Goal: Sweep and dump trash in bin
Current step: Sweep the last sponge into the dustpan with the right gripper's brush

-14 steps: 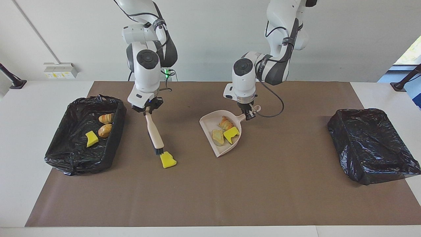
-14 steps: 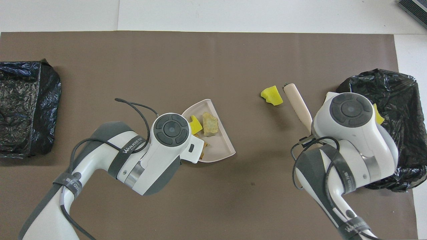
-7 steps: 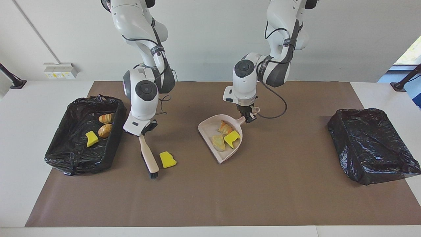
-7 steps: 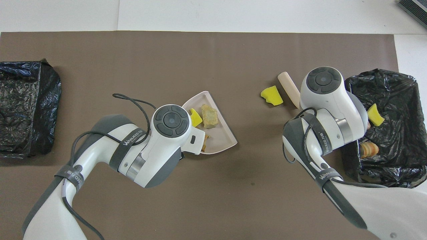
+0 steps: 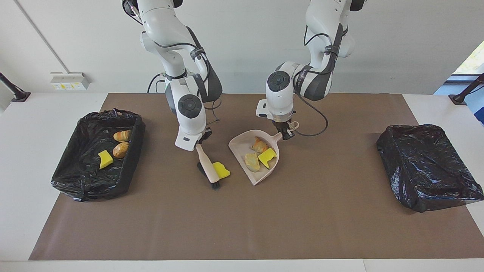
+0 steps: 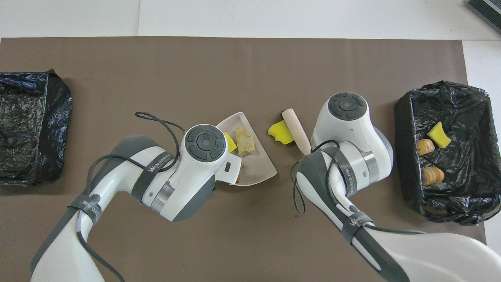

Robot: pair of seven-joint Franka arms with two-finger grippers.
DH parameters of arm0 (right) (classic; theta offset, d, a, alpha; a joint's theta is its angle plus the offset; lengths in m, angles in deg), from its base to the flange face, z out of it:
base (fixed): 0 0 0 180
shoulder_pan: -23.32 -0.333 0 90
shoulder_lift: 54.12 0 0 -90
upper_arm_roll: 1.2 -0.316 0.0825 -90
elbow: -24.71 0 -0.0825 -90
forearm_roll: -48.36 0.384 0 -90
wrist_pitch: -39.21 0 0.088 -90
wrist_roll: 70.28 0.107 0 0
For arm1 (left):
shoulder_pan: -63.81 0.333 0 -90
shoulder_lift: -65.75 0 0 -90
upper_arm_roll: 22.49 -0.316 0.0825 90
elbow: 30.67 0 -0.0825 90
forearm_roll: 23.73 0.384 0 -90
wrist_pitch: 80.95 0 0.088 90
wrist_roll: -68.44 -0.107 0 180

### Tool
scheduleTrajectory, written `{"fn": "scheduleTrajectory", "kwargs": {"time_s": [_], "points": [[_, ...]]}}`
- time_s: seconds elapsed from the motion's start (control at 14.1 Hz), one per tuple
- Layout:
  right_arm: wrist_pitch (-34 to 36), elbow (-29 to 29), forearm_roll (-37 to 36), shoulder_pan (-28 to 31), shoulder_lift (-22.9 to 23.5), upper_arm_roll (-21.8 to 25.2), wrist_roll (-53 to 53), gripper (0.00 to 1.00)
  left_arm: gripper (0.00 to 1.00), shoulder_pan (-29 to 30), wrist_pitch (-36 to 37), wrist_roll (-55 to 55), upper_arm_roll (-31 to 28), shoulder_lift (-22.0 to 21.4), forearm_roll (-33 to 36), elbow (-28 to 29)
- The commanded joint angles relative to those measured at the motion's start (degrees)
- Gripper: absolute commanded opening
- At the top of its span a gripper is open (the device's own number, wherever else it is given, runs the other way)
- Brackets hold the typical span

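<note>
Facing view: the right gripper [image 5: 199, 142], clamped on the brush [image 5: 208, 168], has pushed a yellow sponge chunk [image 5: 221, 170] from near the bin [image 5: 64, 172] at the right arm's end toward mid-mat, just beside the dustpan [image 5: 261, 175]; one more stroke should load it. The left gripper [image 5: 284, 131] stays closed on the dustpan's handle, with three scraps [image 5: 260, 153] inside.

Overhead view: the chunk [image 6: 280, 132] touches the brush [image 6: 296, 130], close to the dustpan's mouth [image 6: 235, 119]. The bin [image 6: 407, 117] already holds three scraps [image 6: 429, 154].
</note>
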Motion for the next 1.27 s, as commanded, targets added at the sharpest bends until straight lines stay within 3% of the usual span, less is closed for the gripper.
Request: {"fn": "scheduleTrajectory", "kwargs": {"time_s": [0.0, 0.21, 0.42, 0.78, 1.2], "points": [[0.4, -5.0, 9.6, 0.7, -3.8, -3.3, -1.9, 0.00, 0.00, -0.6, 0.5, -0.4, -0.1, -2.0, 0.7, 2.6], [1.0, -7.4, 17.2, 0.7, -7.4, -5.6, -0.9, 0.00, 0.00, -0.3, -0.3, -4.1, -0.1, -2.3, 0.6, 3.3], [3.3, -7.5, 17.0, 0.7, -10.1, -5.2, -0.7, 0.00, 0.00, 0.6, -2.7, -12.6, -0.2, -2.2, 0.6, 3.3], [3.8, -8.8, 10.9, 0.8, -12.2, -5.1, 15.0, 0.00, 0.00, 3.3, -4.8, -22.8, -0.1, -2.7, 0.6, 3.2], [4.1, -8.9, 3.8, 0.6, -12.4, -5.5, 16.4, 0.00, 0.00, 3.1, -5.2, -22.9, -0.1, -2.7, 0.6, 3.3]]}}
